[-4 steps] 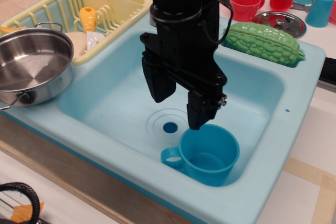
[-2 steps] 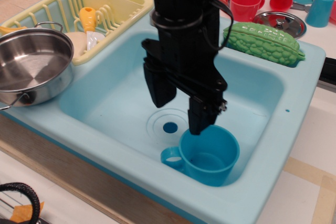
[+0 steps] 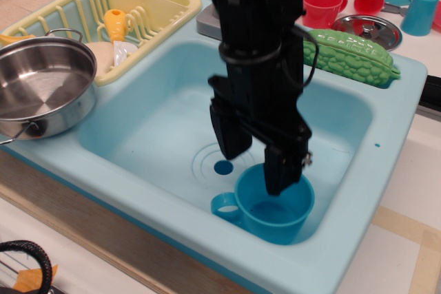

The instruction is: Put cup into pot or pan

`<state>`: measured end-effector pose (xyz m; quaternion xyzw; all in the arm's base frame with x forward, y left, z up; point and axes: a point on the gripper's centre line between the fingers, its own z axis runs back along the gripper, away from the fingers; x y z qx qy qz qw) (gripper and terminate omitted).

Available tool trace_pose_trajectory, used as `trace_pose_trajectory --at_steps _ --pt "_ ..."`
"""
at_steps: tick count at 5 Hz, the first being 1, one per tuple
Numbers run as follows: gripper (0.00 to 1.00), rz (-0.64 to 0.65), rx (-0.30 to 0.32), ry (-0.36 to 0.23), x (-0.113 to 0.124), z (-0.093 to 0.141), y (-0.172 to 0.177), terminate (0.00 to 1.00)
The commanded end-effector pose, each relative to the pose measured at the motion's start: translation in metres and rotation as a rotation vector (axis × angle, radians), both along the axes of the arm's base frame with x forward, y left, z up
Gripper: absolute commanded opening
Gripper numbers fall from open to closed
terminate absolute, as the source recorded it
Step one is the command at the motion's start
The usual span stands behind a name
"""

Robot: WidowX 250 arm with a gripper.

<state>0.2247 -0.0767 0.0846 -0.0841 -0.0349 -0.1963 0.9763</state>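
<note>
End effector [image 3: 256,160]: black, jaws apart, one finger apparently inside the blue cup [image 3: 270,204], the other outside its rim. Cup: upright in the sink [image 3: 158,122]. Steel pot [image 3: 43,87]: well apart, left.

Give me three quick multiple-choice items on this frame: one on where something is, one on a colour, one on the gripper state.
1. Where is the blue cup?
A. inside the steel pot
B. in the sink basin, near its front right corner
C. in the yellow dish rack

2. What colour is the bumpy toy vegetable on the sink's far rim?
A. green
B. red
C. orange

3. How do the jaws of the gripper stand?
A. shut on the cup's handle
B. shut in the air above the pot
C. open, one finger dipping into the cup's mouth

Answers: 1 B, the cup stands in the sink, the pot sits empty at the left; 2 A, it is green; 3 C, the fingers are apart.
</note>
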Motion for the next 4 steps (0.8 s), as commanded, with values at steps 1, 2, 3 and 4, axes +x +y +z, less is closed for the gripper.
trace_pose_trajectory --at_steps 1,2,3,4 --pt "0.0 0.018 -0.057 -0.012 0.0039 -0.0162 0.0054 0.0" --pt "0.0 0.014 -0.052 -0.014 0.0033 -0.0167 0.005 0.0" --pt "0.0 0.018 -0.045 -0.015 0.0028 -0.0151 0.0043 0.0" --pt "0.0 0.035 -0.027 0.002 0.0029 -0.007 0.0086 0.0"
